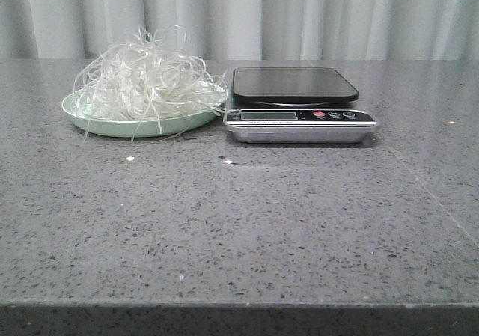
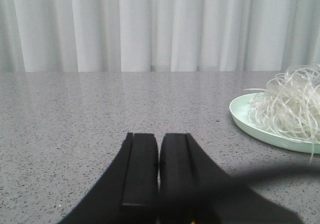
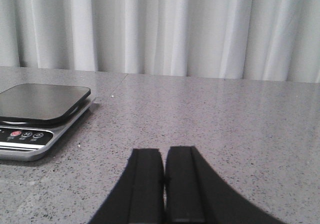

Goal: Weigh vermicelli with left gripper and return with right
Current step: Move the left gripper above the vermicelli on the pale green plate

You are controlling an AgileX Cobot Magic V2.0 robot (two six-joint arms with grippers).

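The vermicelli (image 1: 146, 78), a fluffy tangle of thin translucent white strands, is heaped on a pale green plate (image 1: 82, 117) at the back left of the table. It also shows in the left wrist view as vermicelli (image 2: 292, 104) on the plate (image 2: 245, 115), well off to one side of my left gripper (image 2: 159, 136), which is shut with nothing in it. A kitchen scale (image 1: 296, 85) with a dark weighing platform stands just right of the plate. My right gripper (image 3: 164, 151) is shut and empty, apart from the scale (image 3: 42, 102). Neither gripper shows in the front view.
The grey speckled table (image 1: 239, 224) stretches forward to its front edge. A white curtain (image 1: 299, 14) hangs behind the table. The scale's silver front panel (image 1: 299, 116) carries a display and small buttons. A few small white flecks (image 1: 129, 159) lie on the tabletop before the plate.
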